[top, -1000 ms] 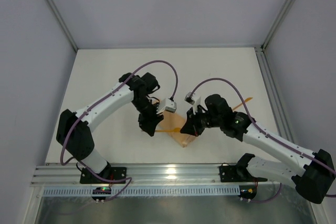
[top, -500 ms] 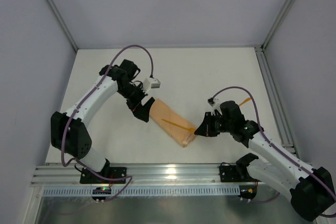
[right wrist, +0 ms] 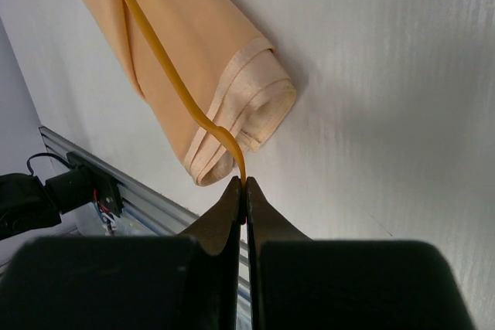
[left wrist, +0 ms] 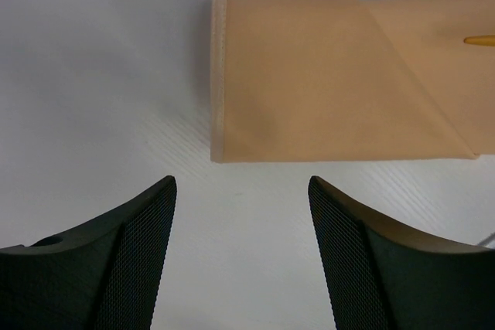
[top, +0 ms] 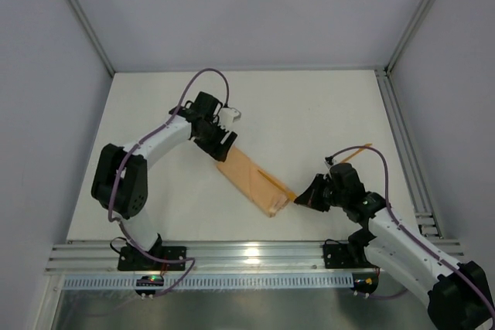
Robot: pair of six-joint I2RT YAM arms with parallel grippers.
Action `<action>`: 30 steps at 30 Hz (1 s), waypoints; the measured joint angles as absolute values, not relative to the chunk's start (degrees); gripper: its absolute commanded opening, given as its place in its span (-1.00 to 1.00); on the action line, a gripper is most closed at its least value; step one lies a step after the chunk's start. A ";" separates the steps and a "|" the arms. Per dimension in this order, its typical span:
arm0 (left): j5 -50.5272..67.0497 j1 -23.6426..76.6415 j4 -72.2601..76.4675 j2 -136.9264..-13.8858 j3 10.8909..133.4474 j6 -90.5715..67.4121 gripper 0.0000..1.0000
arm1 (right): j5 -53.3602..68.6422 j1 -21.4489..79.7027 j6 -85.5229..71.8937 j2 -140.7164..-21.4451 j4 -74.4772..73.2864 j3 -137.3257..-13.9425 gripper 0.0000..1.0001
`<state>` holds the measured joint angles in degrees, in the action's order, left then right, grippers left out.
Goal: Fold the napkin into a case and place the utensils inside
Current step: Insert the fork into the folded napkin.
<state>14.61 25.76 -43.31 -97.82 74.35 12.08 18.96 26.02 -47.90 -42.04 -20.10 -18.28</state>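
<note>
Shut tight, my right pincer (right wrist: 244, 185) pinches the near end of a thin bright-orange plastic utensil (right wrist: 186, 100), nothing else between its jaws. Just beyond the tips lies the narrow peach-orange cloth case (right wrist: 209, 44), rolled end toward me, and the utensil runs from my grip up along its top face. Whether the far tip is tucked under a fold I cannot tell. The case lies on the white table (top: 325, 106) with its long axis on a diagonal, near right to far left, so from this pincer it stretches away and to the left. I judge any push must follow that line. My right arm is the nearer one to this end. At the far end my left pincer (left wrist: 241, 183) hovers with jaws wide apart, empty, just short of the case's square hemmed edge and not touching it. A second slim orange utensil (top: 357, 151) lies apart on the table to the right. A second ago both pincers crowded over the folded case. Since then the case has stayed long and flat, my left has let go and my right has backed off toward me.
</note>
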 measured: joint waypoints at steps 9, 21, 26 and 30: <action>10.59 25.87 -34.33 -104.40 74.11 8.67 0.17 | 18.74 26.02 -49.54 -51.62 -15.20 -16.82 -0.94; 10.61 25.87 -30.55 -105.54 69.49 7.60 -0.22 | 20.51 26.02 -47.05 -59.94 -13.47 -22.81 -0.94; 11.16 25.87 -29.98 -105.54 69.04 7.51 -0.33 | 21.89 26.02 -46.22 -64.12 -13.76 -25.98 -0.94; 11.84 25.87 -29.08 -105.54 68.51 7.44 -0.36 | 22.44 26.02 -46.06 -66.26 -13.65 -26.52 -0.94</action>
<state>11.84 25.87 -29.08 -105.54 68.51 7.44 22.44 26.02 -46.06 -66.26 -13.65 -26.52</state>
